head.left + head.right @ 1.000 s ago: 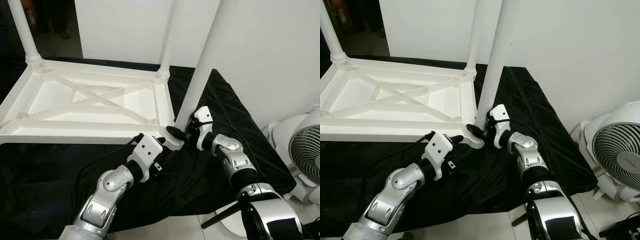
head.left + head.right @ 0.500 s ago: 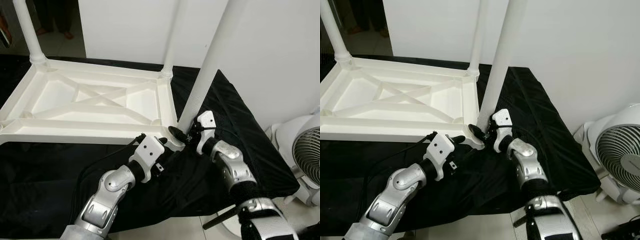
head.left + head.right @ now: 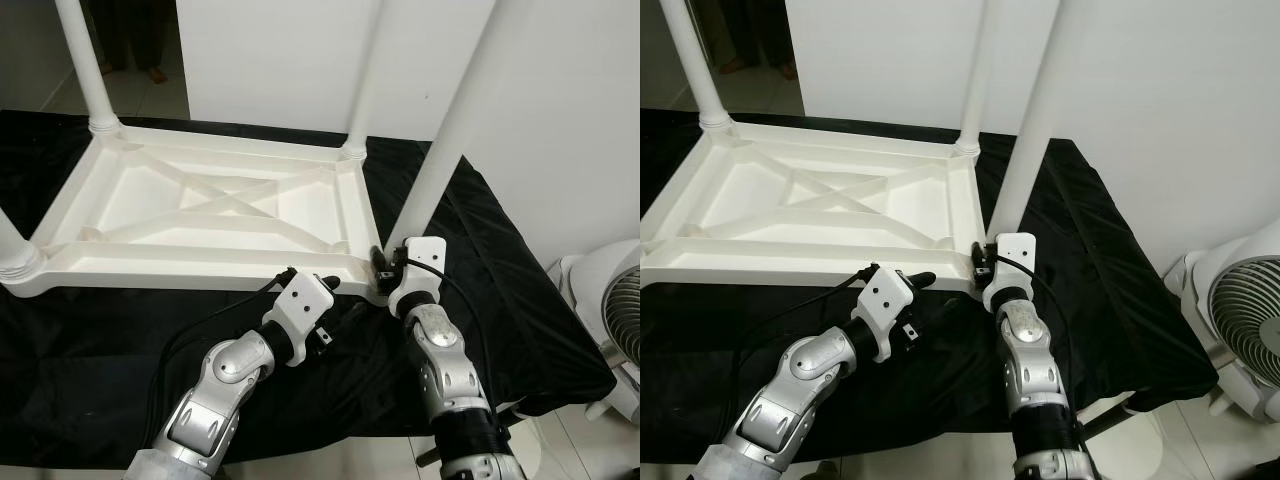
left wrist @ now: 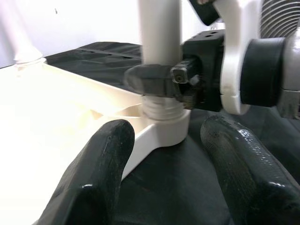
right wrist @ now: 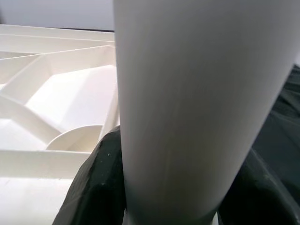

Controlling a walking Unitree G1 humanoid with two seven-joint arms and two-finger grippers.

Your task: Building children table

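Observation:
The white table top [image 3: 200, 272] lies upside down on a black cloth [image 3: 500, 300]. A white leg [image 3: 445, 130] stands in its near right corner socket [image 4: 166, 126], leaning a little right. My right gripper [image 3: 383, 262] is shut on this leg just above the socket; in the right wrist view the leg [image 5: 187, 93] sits between the black fingers [image 5: 98, 183]. My left gripper [image 4: 166, 154] is open just short of the same corner, one finger before the table's rim and the other over the cloth, holding nothing.
Other legs stand at the far left [image 3: 85, 60], far right [image 3: 365, 70] and near left [image 3: 10, 250] corners. A white fan [image 3: 1240, 330] stands on the floor to the right. A white wall rises behind the table.
The whole view has shifted. My right forearm has swung from the right side to straight in front of the leg's base, still gripping the leg. The left gripper stays by the corner.

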